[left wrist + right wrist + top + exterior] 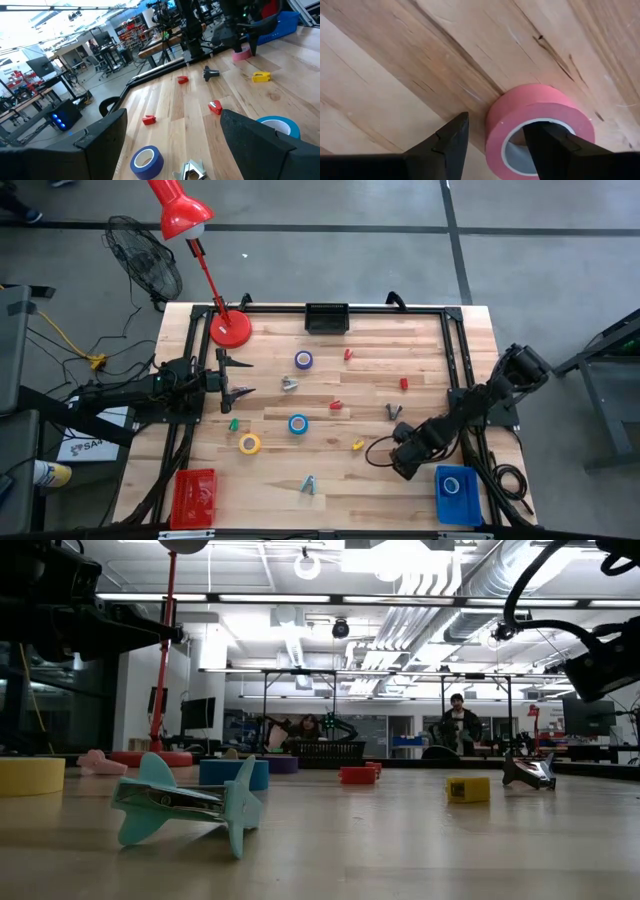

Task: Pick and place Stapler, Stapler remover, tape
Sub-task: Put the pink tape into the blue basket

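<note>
A: On the table [330,395], seen from above, what lies where?

B: The left gripper [236,380] hangs over the left side, fingers spread, beside the red lamp [229,328]. The right gripper [400,463] is low near the front right, next to the blue bin [458,496], which has a tape roll inside. A purple roll [303,360], a blue roll [298,424] and a yellow roll [249,443] lie loose in the middle. A red bin [194,497] sits at front left.

A: And staple removers?

B: A teal one [309,486] lies near the front edge, a grey one [289,384] by the left gripper, a dark one [394,412] toward the right.

A: From table height?

B: The teal remover [185,804] lies closest, on its side. The yellow roll [31,775] is at far left, the blue roll [233,773] behind the remover. A yellow block [468,788] and the dark remover [529,772] are to the right. People are in the room behind.

A: The left wrist camera?

B: Its fingers [102,145] stand wide apart, holding nothing. Between them lie the purple roll [146,161] and the grey remover [191,171]; the blue roll [278,125] peeks past one finger. Far off, the other arm stands over a pink roll [241,53].

A: And the right wrist camera?

B: The right gripper [495,137] is parted around the wall of the pink roll [535,112]: one finger inside the ring, one outside. I cannot tell whether they press on it.
</note>
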### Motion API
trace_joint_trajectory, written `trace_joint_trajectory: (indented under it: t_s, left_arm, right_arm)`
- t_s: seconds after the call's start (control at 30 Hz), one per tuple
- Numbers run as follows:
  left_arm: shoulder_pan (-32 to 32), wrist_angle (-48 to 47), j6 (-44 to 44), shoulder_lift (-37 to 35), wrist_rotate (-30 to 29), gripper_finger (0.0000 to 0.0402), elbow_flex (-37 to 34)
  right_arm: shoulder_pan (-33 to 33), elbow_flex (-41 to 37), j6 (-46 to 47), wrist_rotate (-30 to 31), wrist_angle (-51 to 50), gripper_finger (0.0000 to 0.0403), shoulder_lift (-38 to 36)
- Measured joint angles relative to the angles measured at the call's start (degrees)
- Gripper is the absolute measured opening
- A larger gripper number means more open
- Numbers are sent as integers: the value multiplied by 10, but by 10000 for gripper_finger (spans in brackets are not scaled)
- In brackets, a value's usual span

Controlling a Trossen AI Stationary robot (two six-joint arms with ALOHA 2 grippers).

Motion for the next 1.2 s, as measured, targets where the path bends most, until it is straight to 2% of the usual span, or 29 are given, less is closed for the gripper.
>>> trace_joint_trajectory:
  t_s: [0.17,0.63,0.9,1.2]
  left_arm:
    - [0,0,0,0,0,316,0]
    - [0,0,0,0,0,316,0]
    - [0,0,0,0,0,316,0]
    - [0,0,0,0,0,316,0]
  right_arm:
    - [0,-9,-1,-1,2,154,-1]
    - [0,-8,-38,-13,-1,34,0]
    - [11,12,-43,-64,-5,34,-22]
    - [57,45,-5,-68,-25,34,-58]
